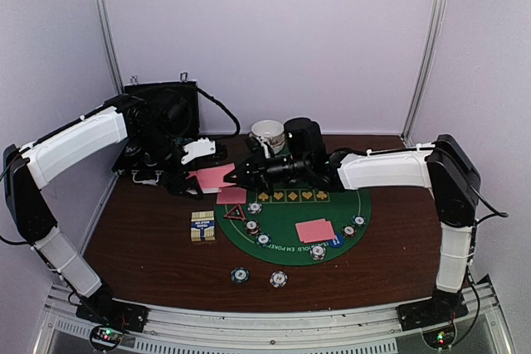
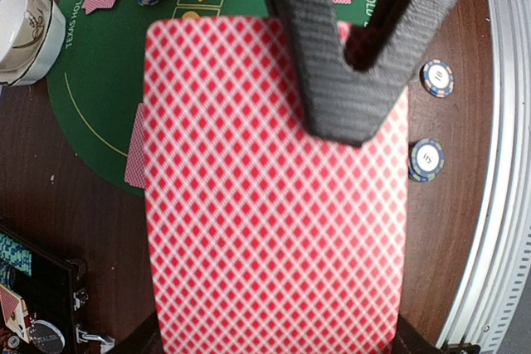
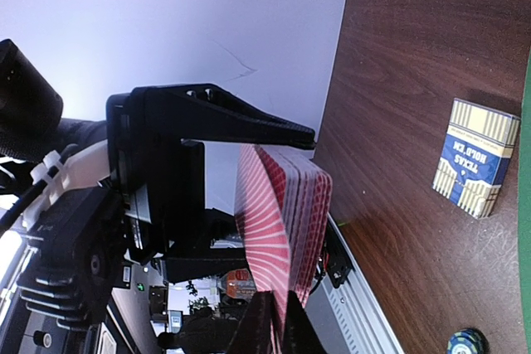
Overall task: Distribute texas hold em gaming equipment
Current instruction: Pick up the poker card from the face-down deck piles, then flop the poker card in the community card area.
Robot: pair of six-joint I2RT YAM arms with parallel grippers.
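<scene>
Left jaws clamped flat on deck (image 2: 274, 230), above counter (image 1: 149, 234) at left edge of mat (image 1: 286, 225) | deck's long axis points at right jaws, which look pinched on its top card (image 3: 261, 230) | I'd draw rightward.

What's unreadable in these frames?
Left wrist: pink-backed card deck hides most of the round green felt mat.
Right wrist: right tool cut off by bottom edge; whether it grips the deck is unclear.
Top external: stripe-edged round poker chip values too small.
</scene>
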